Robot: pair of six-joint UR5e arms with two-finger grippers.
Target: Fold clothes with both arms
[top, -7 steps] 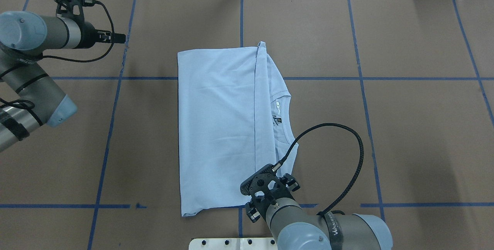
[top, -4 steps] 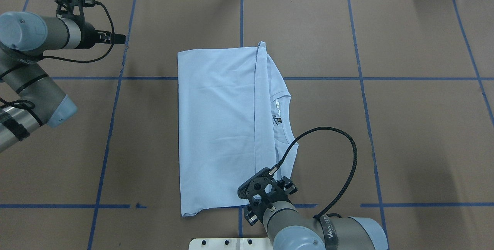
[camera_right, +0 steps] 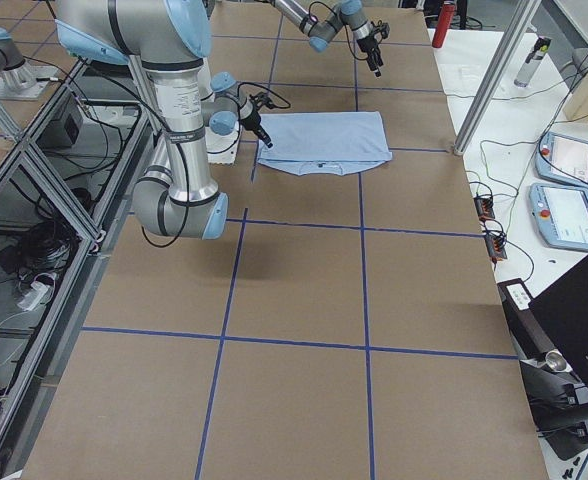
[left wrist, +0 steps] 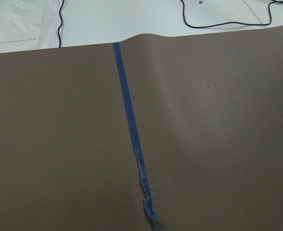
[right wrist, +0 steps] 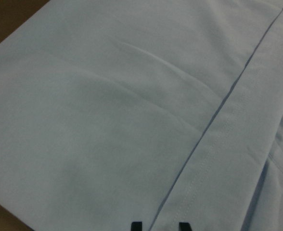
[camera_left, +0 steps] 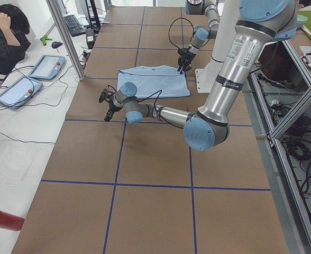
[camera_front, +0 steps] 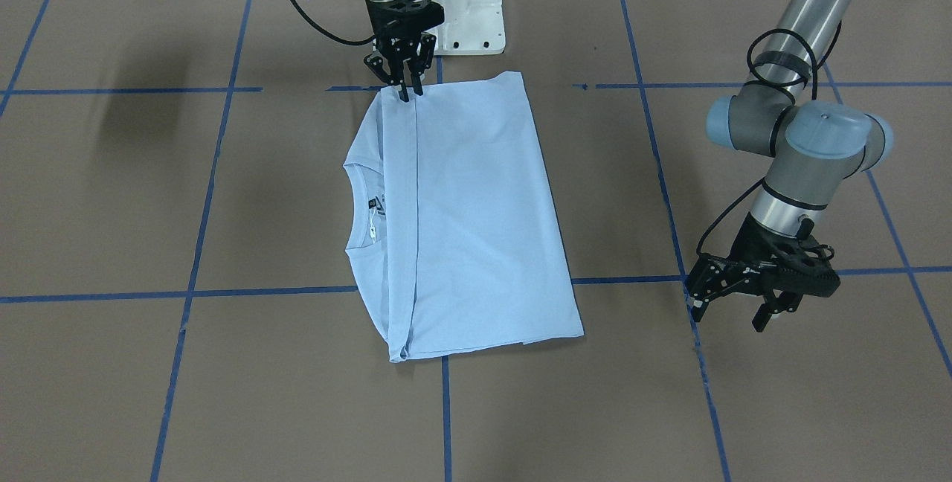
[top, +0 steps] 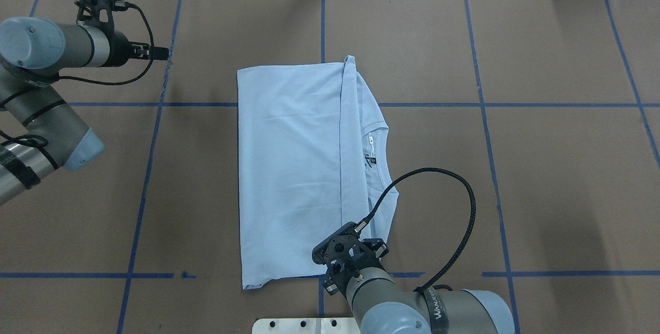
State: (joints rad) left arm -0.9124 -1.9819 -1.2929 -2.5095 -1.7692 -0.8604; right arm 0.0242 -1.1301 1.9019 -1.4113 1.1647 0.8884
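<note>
The right gripper (camera_front: 410,94) has its jaws a narrow gap apart and grips nothing. In the wrist view its fingertips (right wrist: 136,225) straddle the stitched hem (right wrist: 213,120) at the near edge of the T-shirt (camera_front: 476,207). The shirt lies flat in the middle of the table (camera_front: 149,192), folded so that the hem sits just short of the collar (camera_front: 358,207). The left gripper (camera_front: 727,316) hangs spread and empty, well apart from the cloth, off its far left corner. To pinch well, the right jaws should probably sink onto the near corner and take every layer at the hem. The left arm would need the matching far corner so that both lift evenly. Compared with a second ago, the right gripper has partly closed its jaws in nearly the same spot, while the shirt and the left arm are unchanged.
</note>
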